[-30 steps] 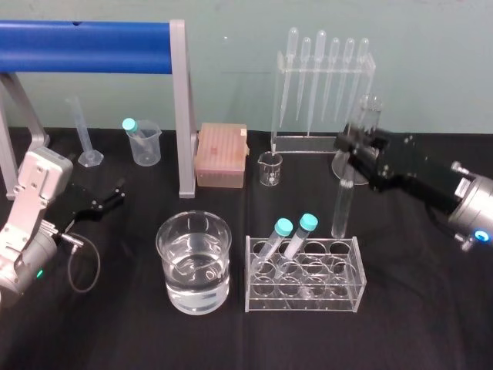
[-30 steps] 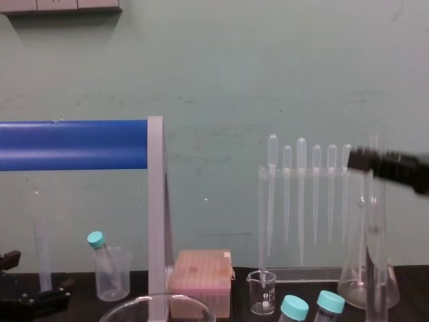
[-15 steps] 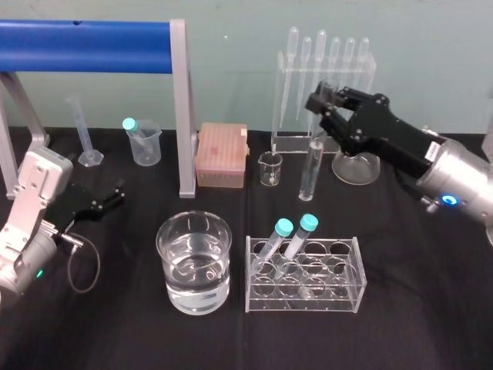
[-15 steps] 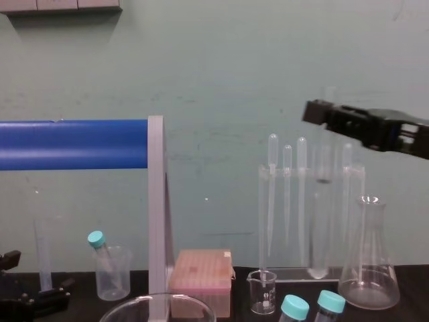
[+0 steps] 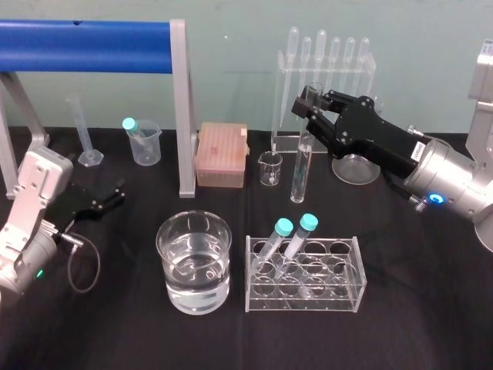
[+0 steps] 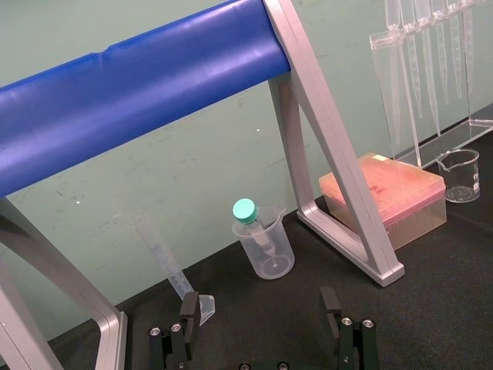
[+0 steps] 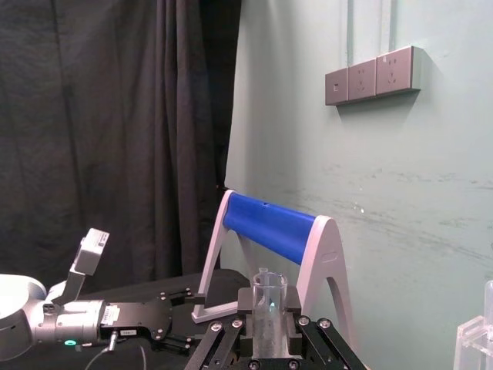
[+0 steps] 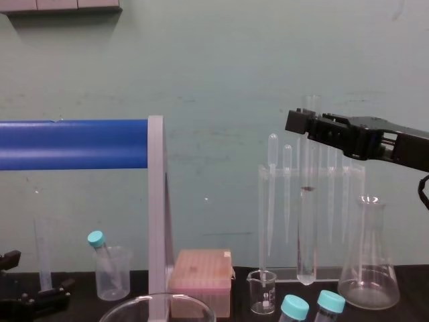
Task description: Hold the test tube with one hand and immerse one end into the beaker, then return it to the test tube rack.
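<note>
Overhead, the right gripper [image 5: 306, 104] clamps the upper end of the test tube [image 5: 300, 154], a long, slim, clear glass tube with a plain open rim. It hangs nearly upright in the air in front of the pipette stand [image 5: 331, 65], just beside a small spouted beaker [image 5: 270, 168]. The tube is behind the test tube rack [image 5: 303, 284], which holds two teal-capped tubes [image 5: 285, 228]. It is well apart from the beaker [image 5: 194, 262], partly filled with water, on the rack's left. The left gripper [image 5: 108, 202] sits low over the black tablecloth [image 5: 416, 308] at far left.

From the left wrist, the left gripper [image 6: 259, 339] has its fingers [image 6: 189, 308] spread wide with nothing between them. It faces a plastic cup [image 6: 264, 250], a pink tip box [image 6: 385, 193] and a blue bar frame [image 6: 139, 85].

From the right wrist, the test tube [image 7: 269, 289] shows its round rim pinched in the right gripper [image 7: 269, 327], before a pale green wall with sockets [image 7: 375, 75] and a dark curtain [image 7: 115, 139].

From the chest, the test tube [image 8: 308, 215] hangs vertical from the right gripper [image 8: 300, 125]. Its rounded bottom is clear of the table, and a faint dark line crosses it midway. A conical flask [image 8: 369, 268] stands to its right, and the beaker [image 8: 157, 307] shows its rim at the lower edge.
</note>
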`<state>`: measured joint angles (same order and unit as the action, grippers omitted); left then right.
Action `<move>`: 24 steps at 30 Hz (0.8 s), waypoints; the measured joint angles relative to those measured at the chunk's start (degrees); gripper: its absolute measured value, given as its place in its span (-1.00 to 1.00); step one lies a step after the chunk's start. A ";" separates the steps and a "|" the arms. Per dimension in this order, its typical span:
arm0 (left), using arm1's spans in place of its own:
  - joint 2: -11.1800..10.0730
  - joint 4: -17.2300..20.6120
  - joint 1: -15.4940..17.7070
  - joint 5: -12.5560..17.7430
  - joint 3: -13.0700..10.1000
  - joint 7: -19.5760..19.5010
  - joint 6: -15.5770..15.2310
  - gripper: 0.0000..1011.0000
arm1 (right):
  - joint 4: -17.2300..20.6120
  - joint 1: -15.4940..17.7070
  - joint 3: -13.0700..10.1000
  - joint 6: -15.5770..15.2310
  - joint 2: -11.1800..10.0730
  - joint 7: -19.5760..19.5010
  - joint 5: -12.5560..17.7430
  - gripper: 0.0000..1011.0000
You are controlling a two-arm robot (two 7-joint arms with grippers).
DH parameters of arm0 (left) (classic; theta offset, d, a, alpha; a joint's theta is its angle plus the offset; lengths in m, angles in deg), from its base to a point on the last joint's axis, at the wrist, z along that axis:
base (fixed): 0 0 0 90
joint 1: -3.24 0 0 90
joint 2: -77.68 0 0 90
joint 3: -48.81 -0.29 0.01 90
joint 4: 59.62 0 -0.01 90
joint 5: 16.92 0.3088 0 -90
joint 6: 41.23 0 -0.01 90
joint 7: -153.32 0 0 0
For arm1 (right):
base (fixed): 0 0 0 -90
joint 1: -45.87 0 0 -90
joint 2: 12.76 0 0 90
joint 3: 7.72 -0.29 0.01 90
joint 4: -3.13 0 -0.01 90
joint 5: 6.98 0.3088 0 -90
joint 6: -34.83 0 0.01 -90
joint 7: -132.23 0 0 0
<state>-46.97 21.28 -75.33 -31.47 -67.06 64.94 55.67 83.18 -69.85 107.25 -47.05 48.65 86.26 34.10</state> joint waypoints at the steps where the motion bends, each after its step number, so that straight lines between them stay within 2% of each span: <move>1: 0.00 0.00 0.00 0.00 0.00 0.00 0.00 0.98 | 0.02 0.01 -0.01 -0.01 -0.01 0.00 0.01 -0.55; 24: 0.00 0.00 0.00 0.00 0.00 0.00 0.00 0.98 | 0.31 0.21 -0.24 -0.17 -0.16 -0.06 0.21 -0.55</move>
<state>-46.97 21.28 -75.33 -31.47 -67.06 64.94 55.67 83.49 -69.63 107.01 -47.22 48.49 86.20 34.32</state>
